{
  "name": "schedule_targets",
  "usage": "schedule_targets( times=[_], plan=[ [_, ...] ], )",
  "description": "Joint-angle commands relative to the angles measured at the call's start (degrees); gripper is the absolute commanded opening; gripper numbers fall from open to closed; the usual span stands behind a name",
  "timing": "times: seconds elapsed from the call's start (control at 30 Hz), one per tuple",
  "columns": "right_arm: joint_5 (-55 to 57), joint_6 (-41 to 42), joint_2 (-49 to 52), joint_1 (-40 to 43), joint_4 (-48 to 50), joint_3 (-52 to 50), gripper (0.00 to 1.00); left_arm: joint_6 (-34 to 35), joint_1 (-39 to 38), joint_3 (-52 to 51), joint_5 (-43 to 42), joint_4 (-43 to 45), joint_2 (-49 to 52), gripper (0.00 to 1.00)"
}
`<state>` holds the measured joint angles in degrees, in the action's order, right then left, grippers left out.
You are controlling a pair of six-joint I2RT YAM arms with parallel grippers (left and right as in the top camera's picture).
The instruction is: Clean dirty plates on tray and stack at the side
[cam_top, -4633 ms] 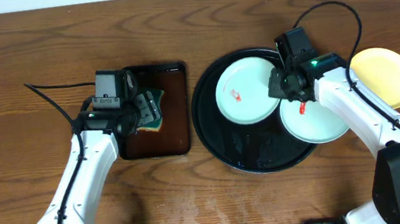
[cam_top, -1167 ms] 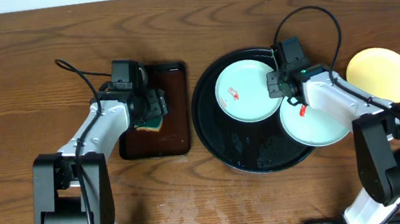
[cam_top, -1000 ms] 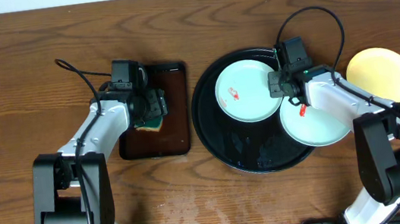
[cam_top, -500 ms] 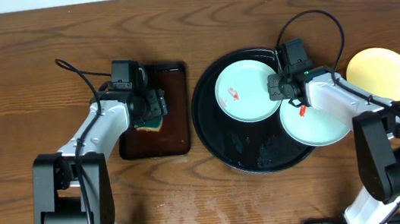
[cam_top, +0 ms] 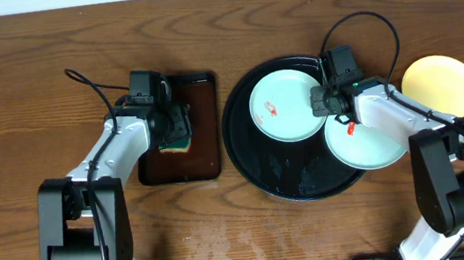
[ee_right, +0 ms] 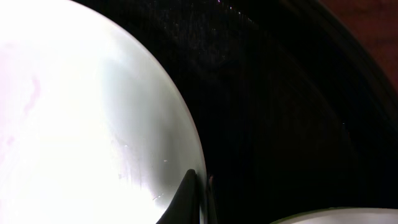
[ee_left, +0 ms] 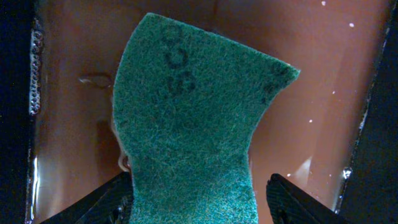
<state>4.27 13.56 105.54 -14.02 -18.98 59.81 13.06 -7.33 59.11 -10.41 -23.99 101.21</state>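
One yellow plate (cam_top: 444, 86) sits aside at frame right, while on the tray (cam_top: 295, 175) the upper blue-white plate (cam_top: 287, 105), rim pinched by the right claw (ee_right: 198, 190), and the lower blue-white plate (cam_top: 371, 144) show red smears, with the left claw (ee_left: 199, 202) spread around the sponge (ee_left: 186, 118).

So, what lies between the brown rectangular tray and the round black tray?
Only a narrow strip of bare wooden table; the overhead view shows this.

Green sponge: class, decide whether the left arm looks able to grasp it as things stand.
Probably yes: the left gripper hangs open right over the sponge in the brown tray, one finger either side, with nothing blocking it.
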Motion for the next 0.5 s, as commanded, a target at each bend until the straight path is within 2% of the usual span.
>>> schedule_targets(
  times=[0.0,0.27,0.4,0.47],
  plan=[
    [0.2,0.1,0.5,0.5,-0.1,-0.4,0.02,-0.6,-0.1,-0.3,-0.7,-0.3,0.7,0.70],
    [0.2,0.1,0.5,0.5,0.0,-0.4,0.03,-0.6,-0.1,-0.8,-0.5,1.0,2.4,0.70],
    [0.2,0.1,0.5,0.5,0.0,-0.4,0.03,-0.5,-0.1,-0.8,-0.5,2.8,2.4,0.51],
    [0.2,0.1,0.5,0.5,-0.1,-0.4,0.03,-0.5,-0.1,-0.8,-0.5,3.1,2.4,0.47]
  ],
)
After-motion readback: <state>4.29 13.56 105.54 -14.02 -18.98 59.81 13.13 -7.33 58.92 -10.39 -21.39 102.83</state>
